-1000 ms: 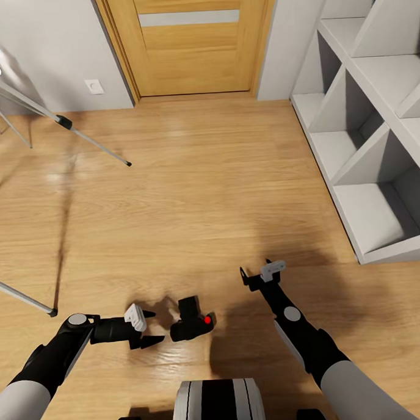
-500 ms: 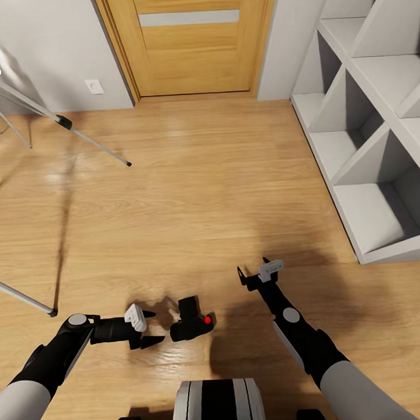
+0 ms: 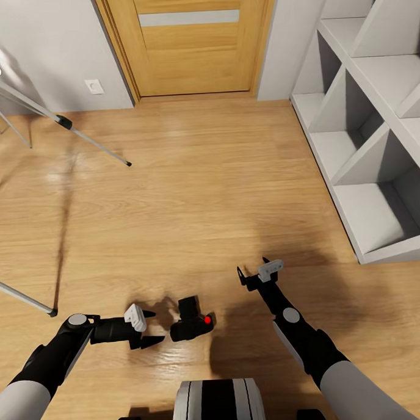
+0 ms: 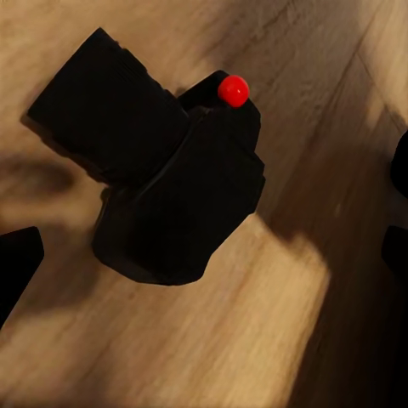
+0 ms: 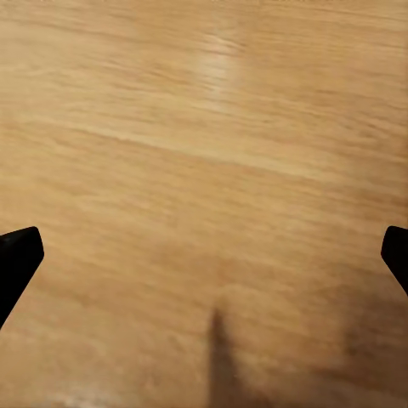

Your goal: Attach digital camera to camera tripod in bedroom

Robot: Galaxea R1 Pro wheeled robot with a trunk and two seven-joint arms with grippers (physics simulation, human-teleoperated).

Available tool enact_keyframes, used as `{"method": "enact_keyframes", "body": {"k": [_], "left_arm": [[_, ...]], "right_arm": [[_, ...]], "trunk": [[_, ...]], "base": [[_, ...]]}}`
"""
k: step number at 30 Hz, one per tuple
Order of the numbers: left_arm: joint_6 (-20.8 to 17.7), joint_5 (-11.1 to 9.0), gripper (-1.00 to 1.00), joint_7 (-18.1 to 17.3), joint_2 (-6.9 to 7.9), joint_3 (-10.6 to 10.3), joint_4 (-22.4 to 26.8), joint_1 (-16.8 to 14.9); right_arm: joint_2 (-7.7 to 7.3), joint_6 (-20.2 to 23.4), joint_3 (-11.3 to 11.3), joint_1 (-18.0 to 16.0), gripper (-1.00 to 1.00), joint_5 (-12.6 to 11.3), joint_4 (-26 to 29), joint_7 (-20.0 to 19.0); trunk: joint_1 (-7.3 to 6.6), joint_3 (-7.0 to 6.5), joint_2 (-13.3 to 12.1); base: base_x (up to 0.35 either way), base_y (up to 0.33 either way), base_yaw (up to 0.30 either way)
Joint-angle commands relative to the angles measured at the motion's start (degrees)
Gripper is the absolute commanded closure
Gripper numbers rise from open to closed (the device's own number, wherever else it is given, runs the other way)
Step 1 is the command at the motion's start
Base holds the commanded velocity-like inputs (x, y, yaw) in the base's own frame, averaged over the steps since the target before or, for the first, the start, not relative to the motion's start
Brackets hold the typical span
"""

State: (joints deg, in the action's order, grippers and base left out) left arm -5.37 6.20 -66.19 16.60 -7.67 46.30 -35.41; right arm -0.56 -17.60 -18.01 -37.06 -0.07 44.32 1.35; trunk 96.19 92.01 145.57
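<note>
The digital camera (image 3: 191,321) lies on the wood floor just in front of my base, small and black with a red button; it looms close in the left wrist view (image 4: 157,200). My left gripper (image 3: 155,326) is open, its tips a short way left of the camera and pointing at it. My right gripper (image 3: 251,268) is open over bare floor, to the right of and beyond the camera. Silver legs of the camera tripod (image 3: 78,131) with black feet cross the far left; its head is out of view.
A wooden door (image 3: 190,40) stands in the pale grey wall ahead. White cube shelves (image 3: 369,142) line the right side. A wall socket (image 3: 95,86) sits left of the door. Another tripod foot (image 3: 51,312) rests near my left arm.
The right gripper has edged slightly left and away from me. The left gripper and the camera have stayed put.
</note>
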Motion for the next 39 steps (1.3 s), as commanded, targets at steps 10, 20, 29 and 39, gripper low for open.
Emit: {"method": "enact_keyframes", "body": {"k": [10, 20, 29, 39], "left_arm": [[-0.6, 0.0, -1.00, -0.2, 0.01, -0.1, 0.2, 0.0], [-0.6, 0.0, -1.00, -0.2, 0.02, -0.1, 0.2, 0.0], [-0.5, 0.0, -1.00, -0.2, 0.03, -0.1, 0.2, 0.0], [-0.5, 0.0, -1.00, -0.2, 0.07, -0.1, 0.2, 0.0]], "right_arm": [[-0.04, -0.2, -0.2, 0.0, -1.00, 0.0, 0.0, -1.6], [-0.03, -0.2, -0.2, 0.0, -1.00, 0.0, 0.0, -3.0], [-0.05, -0.2, -0.2, 0.0, -1.00, 0.0, 0.0, -3.0], [-0.05, -0.2, -0.2, 0.0, -1.00, 0.0, 0.0, -3.0]], "trunk": [[-0.01, 0.03, 0.0], [-0.01, 0.03, 0.0], [-0.01, 0.03, 0.0], [-0.01, 0.03, 0.0]], "base": [[0.000, 0.000, 0.000], [0.000, 0.000, 0.000], [0.000, 0.000, 0.000], [0.000, 0.000, 0.000]]}}
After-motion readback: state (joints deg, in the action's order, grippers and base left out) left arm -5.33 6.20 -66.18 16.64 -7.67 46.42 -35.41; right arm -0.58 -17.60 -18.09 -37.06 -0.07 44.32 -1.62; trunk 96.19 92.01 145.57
